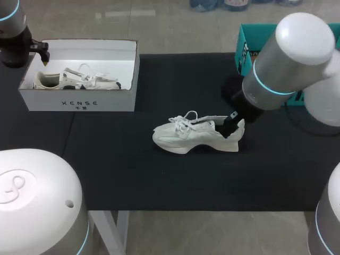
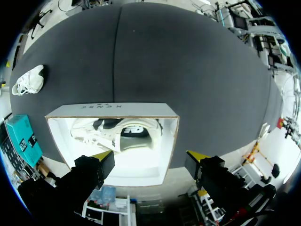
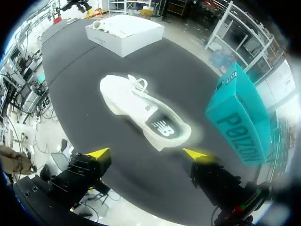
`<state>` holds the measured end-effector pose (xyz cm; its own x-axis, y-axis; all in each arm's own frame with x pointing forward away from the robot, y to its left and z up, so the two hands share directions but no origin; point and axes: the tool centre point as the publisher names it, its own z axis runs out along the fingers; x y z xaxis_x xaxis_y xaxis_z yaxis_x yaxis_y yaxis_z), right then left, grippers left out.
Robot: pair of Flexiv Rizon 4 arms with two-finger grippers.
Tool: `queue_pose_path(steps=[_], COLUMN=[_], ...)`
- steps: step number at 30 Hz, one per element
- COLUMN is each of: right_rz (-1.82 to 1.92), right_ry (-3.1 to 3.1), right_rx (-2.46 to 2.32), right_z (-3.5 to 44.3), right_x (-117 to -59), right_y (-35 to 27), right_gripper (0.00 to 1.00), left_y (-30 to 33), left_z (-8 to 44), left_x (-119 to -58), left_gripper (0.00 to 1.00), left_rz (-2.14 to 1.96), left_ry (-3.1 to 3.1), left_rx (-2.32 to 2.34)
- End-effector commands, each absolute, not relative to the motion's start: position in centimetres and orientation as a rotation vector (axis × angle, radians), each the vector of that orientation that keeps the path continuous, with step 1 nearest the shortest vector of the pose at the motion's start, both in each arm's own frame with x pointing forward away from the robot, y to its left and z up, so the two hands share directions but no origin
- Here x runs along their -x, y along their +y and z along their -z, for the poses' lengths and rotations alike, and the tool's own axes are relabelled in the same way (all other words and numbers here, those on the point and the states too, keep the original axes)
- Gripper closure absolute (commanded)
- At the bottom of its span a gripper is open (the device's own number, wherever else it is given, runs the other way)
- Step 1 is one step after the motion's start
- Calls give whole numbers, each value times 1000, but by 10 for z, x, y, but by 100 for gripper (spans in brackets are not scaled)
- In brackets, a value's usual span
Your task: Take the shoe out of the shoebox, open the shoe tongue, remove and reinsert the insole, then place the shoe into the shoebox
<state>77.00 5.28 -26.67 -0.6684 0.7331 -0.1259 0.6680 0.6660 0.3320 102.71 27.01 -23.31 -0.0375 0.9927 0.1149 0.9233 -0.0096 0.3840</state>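
Shoe (image 1: 194, 135): white, upright on its sole mid-desk, outside the shoebox.
Right claw (image 3: 146, 153): over the heel, fingers spread, gripping nothing.
Shoebox (image 1: 79, 101): white, lidless, far left, second shoe (image 1: 79, 79) inside.
Left claw (image 2: 149, 155): above the shoebox, fingers apart, holding nothing.
Teal box (image 1: 243, 50): far right of desk (image 1: 133, 175).

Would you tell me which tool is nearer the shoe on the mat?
Right: the right tool hangs by the heel of the shoe; the left tool is over the shoebox.
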Motion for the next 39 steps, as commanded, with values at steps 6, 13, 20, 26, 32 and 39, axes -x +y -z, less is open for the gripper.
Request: queue_pose_path(steps=[6, 13, 20, 26, 32, 39], right_rz=[-1435, -1435, -1435, -1475, -1626, -1679], right_ry=[2438, 2438, 2438, 2429, 2405, 2433], right_rx=[727, 727, 727, 704, 618, 501], right_z=[212, 212, 212, 213, 223, 232], right_x=[-715, -715, -715, -720, -739, -764], right_y=[-5, -5, -5, 1, -5, -28], right_gripper=[0, 0, 0, 0, 0, 0], left_y=[270, 270, 270, 270, 270, 270], left_z=[233, 233, 233, 233, 233, 233], left_x=[-1027, -1027, -1027, -1027, -1027, -1027], left_gripper=[0, 0, 0, 0, 0, 0], left_rz=[-537, -537, -537, -537, -537, -537], left_ry=[2064, 2064, 2064, 2064, 2064, 2064], left_rx=[-2036, -2036, -2036, -2036, -2036, -2036])
